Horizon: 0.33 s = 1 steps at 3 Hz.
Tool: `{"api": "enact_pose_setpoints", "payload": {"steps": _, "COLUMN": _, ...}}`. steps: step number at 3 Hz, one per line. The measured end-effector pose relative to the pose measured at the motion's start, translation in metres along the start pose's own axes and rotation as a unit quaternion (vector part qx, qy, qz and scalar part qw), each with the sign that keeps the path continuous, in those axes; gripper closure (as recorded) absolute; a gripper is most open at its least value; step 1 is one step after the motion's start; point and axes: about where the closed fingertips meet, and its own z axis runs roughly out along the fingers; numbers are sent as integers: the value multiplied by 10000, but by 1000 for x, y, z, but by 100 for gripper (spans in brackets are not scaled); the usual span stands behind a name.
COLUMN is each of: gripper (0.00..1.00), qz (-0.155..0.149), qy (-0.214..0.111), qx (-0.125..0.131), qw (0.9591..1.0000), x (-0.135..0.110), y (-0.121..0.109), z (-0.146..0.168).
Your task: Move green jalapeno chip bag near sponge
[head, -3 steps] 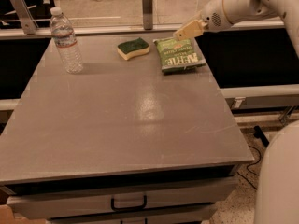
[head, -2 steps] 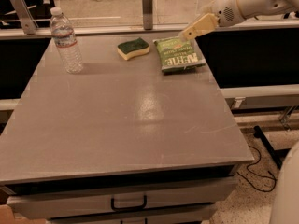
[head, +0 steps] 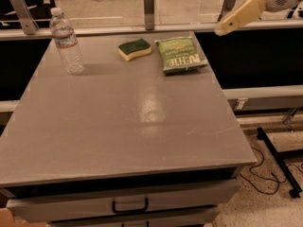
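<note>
Hovering past the far right corner of the flat grey table (head: 142,122), cream-coloured gripper (head: 225,27), touching nothing; spread or closed, cannot tell. Down-left of it, lying flat, green crinkly jalapeno chip bag (head: 181,55), with small wavy-edged green-and-yellow sponge (head: 135,48) just to its left, near but apart.

White lettering, seemingly "KETTLE", sits upside down on the green jalapeno chip bag (head: 181,54), below and to the left of the raised pincer (head: 221,30). Farther left, the bottle (head: 66,41) carries an unreadable label.
</note>
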Motion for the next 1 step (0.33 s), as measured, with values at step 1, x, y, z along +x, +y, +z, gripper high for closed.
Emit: {"api": "enact_pose_setpoints", "payload": {"steps": 1, "gripper": 0, "qz": -101, "qy": 3, "qx": -14, "qw": 9999, "x": -1, "y": 2, "z": -6}}
